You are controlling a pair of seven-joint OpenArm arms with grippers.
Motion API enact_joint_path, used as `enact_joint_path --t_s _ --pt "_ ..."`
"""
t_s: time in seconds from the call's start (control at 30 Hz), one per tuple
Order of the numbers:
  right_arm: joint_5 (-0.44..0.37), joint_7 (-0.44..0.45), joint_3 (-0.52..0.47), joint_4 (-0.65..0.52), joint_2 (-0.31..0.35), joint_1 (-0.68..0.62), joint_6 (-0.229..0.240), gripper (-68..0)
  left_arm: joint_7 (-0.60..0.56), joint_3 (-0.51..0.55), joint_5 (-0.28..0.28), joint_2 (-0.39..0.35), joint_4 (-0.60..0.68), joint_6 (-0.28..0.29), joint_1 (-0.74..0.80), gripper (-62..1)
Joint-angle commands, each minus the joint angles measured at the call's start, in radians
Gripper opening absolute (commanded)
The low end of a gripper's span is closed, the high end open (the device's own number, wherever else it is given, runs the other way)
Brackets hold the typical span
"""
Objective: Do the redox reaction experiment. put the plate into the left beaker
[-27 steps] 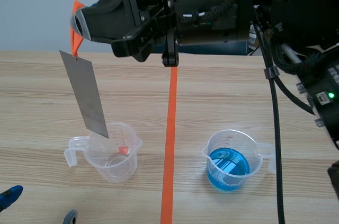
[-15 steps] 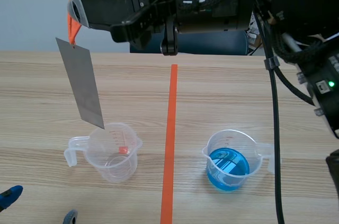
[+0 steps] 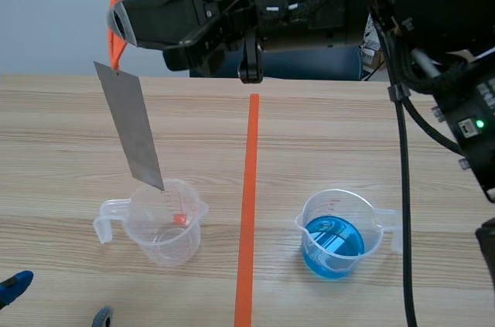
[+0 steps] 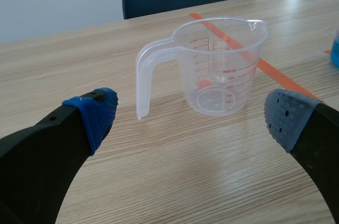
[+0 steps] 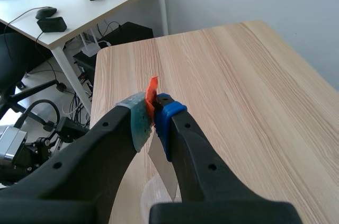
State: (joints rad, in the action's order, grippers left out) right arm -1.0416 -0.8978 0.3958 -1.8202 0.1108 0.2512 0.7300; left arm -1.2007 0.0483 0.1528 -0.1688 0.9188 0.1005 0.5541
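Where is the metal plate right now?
The plate hangs tilted on the scene view's left, held by its orange tab in the right claw, lower corner at the mouth of the empty left beaker.

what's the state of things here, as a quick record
plate: grey, hanging tilted, lower corner over left beaker, not yet inside
right tool: raised, shut on plate by its orange tab
left beaker: clear, empty, upright
right beaker: holds blue liquid
left tool: open, low, facing left beaker
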Motion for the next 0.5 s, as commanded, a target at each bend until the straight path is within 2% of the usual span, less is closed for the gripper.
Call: enact_joint_path --t_s 0.0,0.3,0.4,0.47 --pt "0.002 0.014 -0.002 -0.008 0.0 0.017 0.004 -67.7 -0.01 -0.001 -0.003 0.002 0.011 -0.004 0.005 -2.6" --pt "0.098 0.052 -0.002 -0.005 0.0 0.003 0.004 -67.7 -0.01 -0.001 -0.003 0.002 0.011 -0.01 0.005 -2.6" --pt "0.101 0.052 -0.002 -0.004 0.0 -0.002 0.004 -67.7 -0.01 -0.001 -0.003 0.002 0.011 -0.039 0.005 -2.6" --pt "0.1 0.052 -0.002 0.0 0.0 -0.002 0.004 -67.7 -0.01 -0.001 -0.003 0.002 0.011 -0.037 0.005 -2.6"
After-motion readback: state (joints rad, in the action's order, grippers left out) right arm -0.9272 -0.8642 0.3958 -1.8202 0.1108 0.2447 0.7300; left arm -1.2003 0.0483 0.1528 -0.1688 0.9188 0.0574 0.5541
